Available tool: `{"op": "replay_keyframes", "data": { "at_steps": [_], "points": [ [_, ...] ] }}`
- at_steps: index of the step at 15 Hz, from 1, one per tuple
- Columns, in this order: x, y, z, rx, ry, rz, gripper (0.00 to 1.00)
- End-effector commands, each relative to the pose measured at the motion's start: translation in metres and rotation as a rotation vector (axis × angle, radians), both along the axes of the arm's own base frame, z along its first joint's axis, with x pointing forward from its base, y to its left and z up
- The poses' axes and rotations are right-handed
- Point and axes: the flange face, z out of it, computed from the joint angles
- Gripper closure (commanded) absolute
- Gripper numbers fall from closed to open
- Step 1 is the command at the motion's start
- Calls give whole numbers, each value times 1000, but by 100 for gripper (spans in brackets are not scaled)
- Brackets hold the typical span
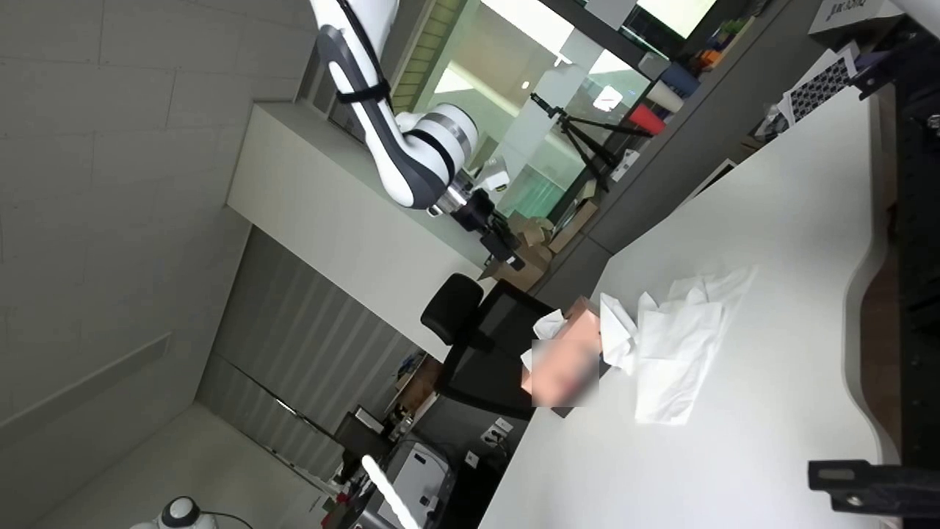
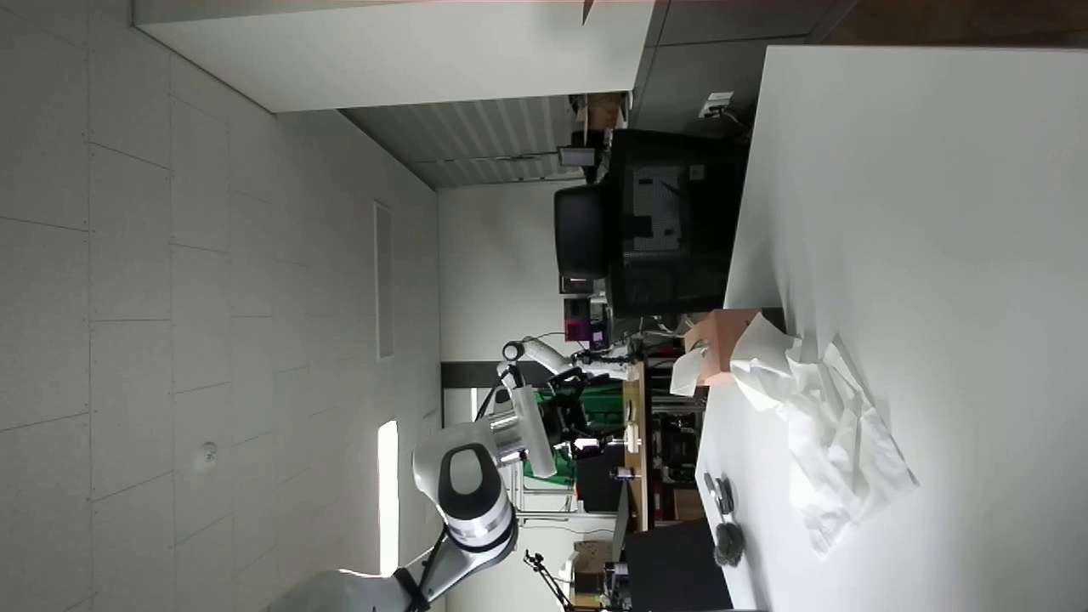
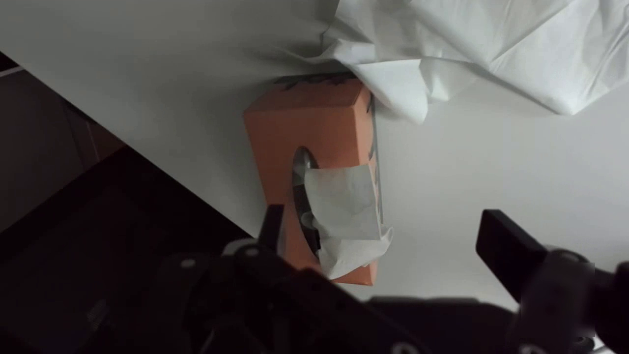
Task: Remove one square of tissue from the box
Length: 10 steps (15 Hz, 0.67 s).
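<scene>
The pink-salmon tissue box stands near the table's edge in both exterior views (image 1: 584, 321) (image 2: 729, 333). In the wrist view the box (image 3: 329, 130) shows its top with a dark oval slot. A white square of tissue (image 3: 344, 206) sticks out of the slot and folds over the box's side; it also shows in both exterior views (image 1: 548, 325) (image 2: 690, 371). My gripper (image 3: 385, 228) is open and empty, its fingers wide apart, with the tissue seen between them. In both exterior views the gripper (image 1: 507, 248) (image 2: 586, 425) is in the air, well apart from the box.
Loose crumpled white tissues (image 1: 675, 356) (image 2: 841, 450) (image 3: 481, 39) lie on the white table (image 2: 960, 255) right beside the box. A black chair (image 1: 499, 353) (image 2: 671, 221) stands beyond the table edge. A dark fuzzy object (image 2: 728, 544) lies near that edge.
</scene>
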Motion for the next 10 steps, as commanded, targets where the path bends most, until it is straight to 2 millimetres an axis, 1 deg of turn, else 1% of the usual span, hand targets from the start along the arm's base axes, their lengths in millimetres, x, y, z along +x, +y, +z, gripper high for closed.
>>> {"op": "replay_keyframes", "data": {
  "at_steps": [1,2,4,5,10],
  "points": [
    [45,-8,-25,-6,-21,-7,0],
    [20,-2,-16,-3,-9,2,0],
    [34,-5,-30,-3,-5,-1,0],
    [38,-6,-34,-4,-6,-2,0],
    [42,-5,-33,-3,-13,0,0]
  ]
}}
